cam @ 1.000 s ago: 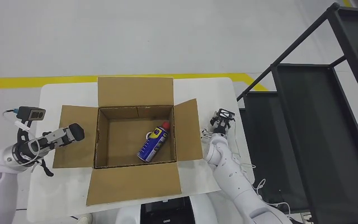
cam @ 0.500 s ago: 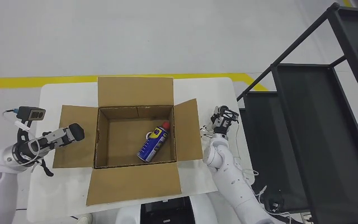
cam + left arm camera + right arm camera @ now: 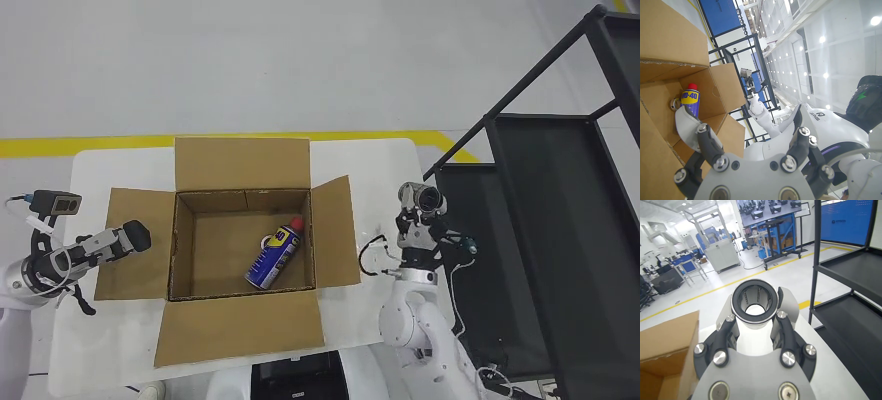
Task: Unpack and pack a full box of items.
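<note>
Right wrist view: we found the right gripper (image 3: 755, 306) clamped on a steel, black-rimmed hollow bearing (image 3: 754, 319) beside the box (image 3: 243, 200); a blue-yellow, red-capped can (image 3: 276, 256) lay inside; the left gripper (image 3: 741, 115) stood wide open.

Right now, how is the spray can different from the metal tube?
The spray can lies in the box; the metal tube is held in the right gripper. The spray can is blue, yellow and red-capped; the metal tube is silver and hollow. Both are round.
</note>
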